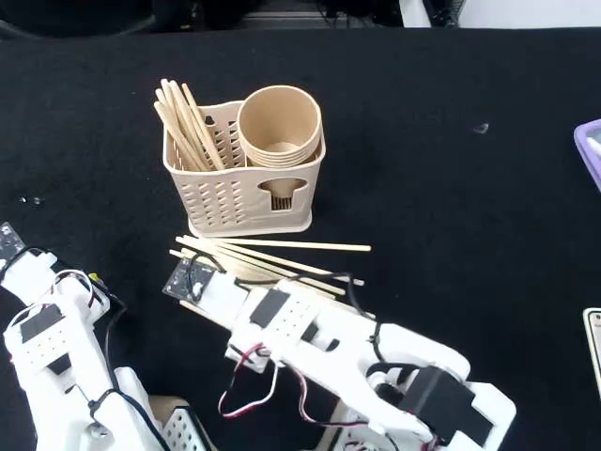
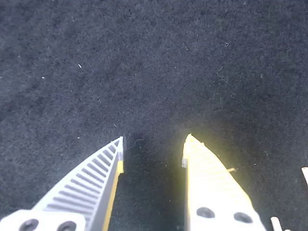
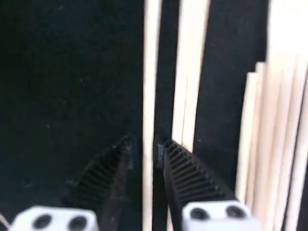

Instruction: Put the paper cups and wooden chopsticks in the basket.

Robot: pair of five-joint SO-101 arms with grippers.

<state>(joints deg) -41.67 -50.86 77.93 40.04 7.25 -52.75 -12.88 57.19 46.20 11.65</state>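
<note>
A beige slotted basket (image 1: 235, 193) stands on the black cloth, holding stacked paper cups (image 1: 280, 127) and several wooden chopsticks (image 1: 183, 122) leaning at its left end. More loose chopsticks (image 1: 282, 258) lie flat just in front of the basket. My right gripper (image 1: 183, 280) is low over them, partway along. In the right wrist view it (image 3: 145, 144) is part open around a single chopstick (image 3: 150, 72), with others (image 3: 274, 144) lying beside it. My left gripper (image 2: 154, 139) is open over bare cloth, at the table's lower left (image 1: 11, 246).
A purple container (image 1: 590, 150) sits at the right edge, with a pale flat object (image 1: 593, 334) below it. A small dark speck (image 1: 481, 128) lies right of the basket. Bare cloth stretches to the right and behind the basket.
</note>
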